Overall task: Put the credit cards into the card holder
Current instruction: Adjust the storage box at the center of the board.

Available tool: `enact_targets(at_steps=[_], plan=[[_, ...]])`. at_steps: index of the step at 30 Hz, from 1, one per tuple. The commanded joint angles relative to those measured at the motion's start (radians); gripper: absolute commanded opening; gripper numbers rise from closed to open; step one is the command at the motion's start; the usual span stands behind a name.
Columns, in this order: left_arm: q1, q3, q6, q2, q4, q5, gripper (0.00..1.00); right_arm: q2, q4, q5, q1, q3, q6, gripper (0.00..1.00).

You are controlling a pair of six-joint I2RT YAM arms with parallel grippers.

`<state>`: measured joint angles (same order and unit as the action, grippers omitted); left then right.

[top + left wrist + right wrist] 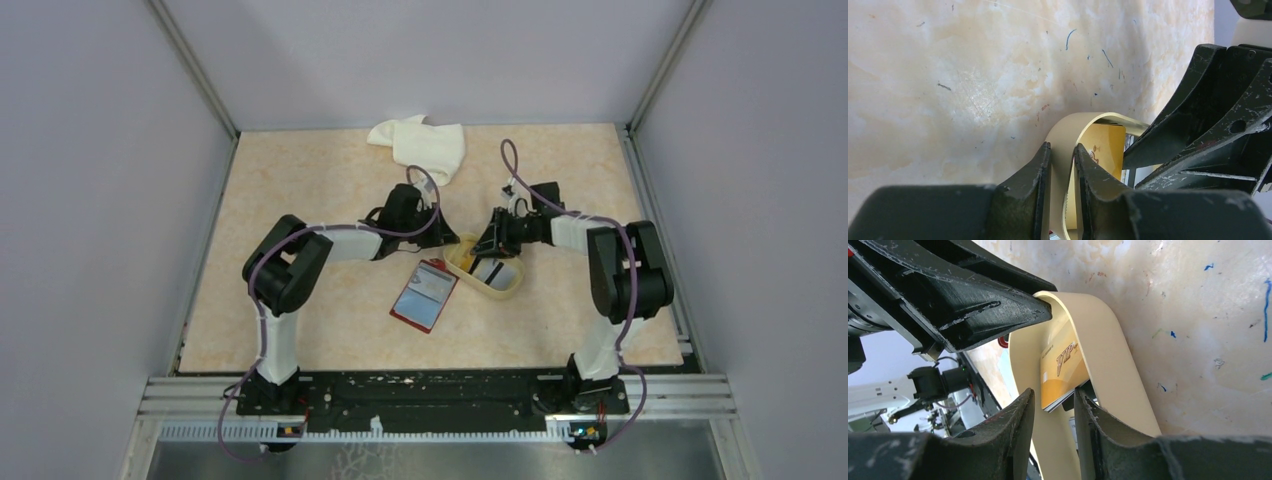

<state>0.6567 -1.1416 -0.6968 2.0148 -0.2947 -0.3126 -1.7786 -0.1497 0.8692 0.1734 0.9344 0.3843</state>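
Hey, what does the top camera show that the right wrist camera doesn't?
Only the top view: the white cloth, and the dark red card holder in full, beside the beige tray. Only the right wrist view: VIP lettering on the gold card at the right claw. Both: the tray with the left claw at its rim.

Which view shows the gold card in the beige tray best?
Right wrist: the gold card sits mid-frame inside the beige tray, lettering visible. Left wrist shows a yellow slice behind the tray wall; top external, barely anything.

Soft, even overhead light; faint shadows
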Motion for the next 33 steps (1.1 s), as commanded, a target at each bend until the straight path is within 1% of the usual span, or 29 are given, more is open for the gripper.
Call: enact_targets(at_steps=[1,3,6,11,19,21,22,25,29,33], plan=[[0.034,0.032,-0.097,0.004,-0.078,-0.045,0.03,0.051,0.142,-0.075,0.008,-0.027,0.068,0.36],[0.041,0.046,-0.114,-0.004,-0.087,-0.025,0.02,0.063,0.183,-0.116,0.008,-0.042,0.095,0.37],[0.058,0.064,-0.139,-0.021,-0.099,0.017,0.00,0.083,0.201,-0.178,0.006,-0.060,0.122,0.38],[0.089,0.092,-0.173,-0.052,-0.106,0.109,0.00,0.088,0.202,-0.190,0.006,-0.067,0.136,0.39],[0.133,0.129,-0.211,-0.105,-0.092,0.279,0.00,0.069,0.158,-0.210,0.004,-0.046,0.091,0.39],[0.145,0.131,-0.218,-0.111,-0.088,0.302,0.00,0.065,0.151,-0.227,0.004,-0.041,0.077,0.39],[0.152,0.130,-0.222,-0.114,-0.084,0.338,0.00,0.062,0.151,-0.240,0.004,-0.038,0.070,0.39],[0.167,0.126,-0.234,-0.115,-0.078,0.369,0.00,0.052,0.105,-0.273,0.003,-0.029,0.044,0.41],[0.183,0.119,-0.246,-0.112,-0.069,0.396,0.00,0.018,0.096,-0.246,0.005,-0.017,0.039,0.42],[0.196,0.109,-0.255,-0.111,-0.050,0.418,0.00,-0.014,0.087,-0.167,0.005,0.004,0.034,0.42]])
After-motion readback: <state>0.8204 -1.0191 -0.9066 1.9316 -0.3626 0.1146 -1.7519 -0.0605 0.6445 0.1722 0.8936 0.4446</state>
